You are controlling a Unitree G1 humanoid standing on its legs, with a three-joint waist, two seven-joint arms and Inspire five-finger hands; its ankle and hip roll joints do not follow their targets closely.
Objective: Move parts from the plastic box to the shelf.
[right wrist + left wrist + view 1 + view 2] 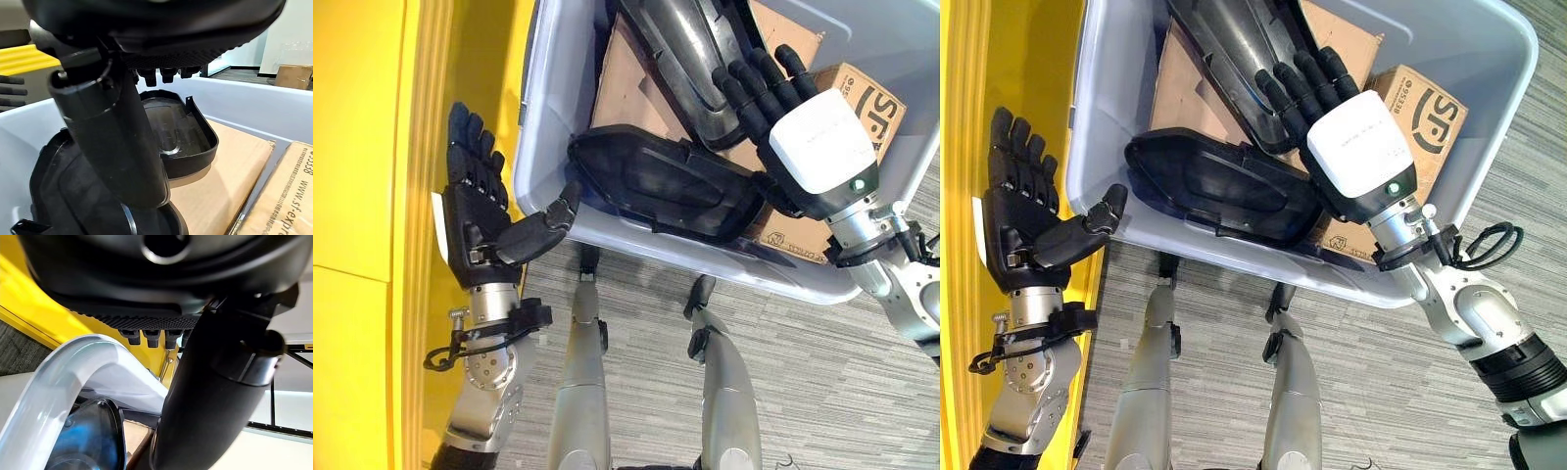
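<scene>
Right hand (1363, 147) sits inside the plastic box (1489, 44), fingers straight and spread over the long black part (1234, 49) at the back, thumb down by the second black part (1219, 186) along the near wall; nothing gripped as far as I can see. Left hand (1023, 220) is outside the box next to the yellow shelf (372, 196), fingers straight and relaxed, thumb tip just touching or almost touching the box rim, holding nothing. Both parts are in the box, none on the shelf. Risks, my read: near part leans on the wall and looks slick and curved, so a one-hand lift could let it pivot or slide back in; it may also snag on the rim or on the long part it partly overlaps. Left hand so close to the rim could nudge the box. Box also holds a flat cardboard sheet (1185, 83) under the parts and a cardboard carton (1430, 113) in the right corner, which crowds the right hand
</scene>
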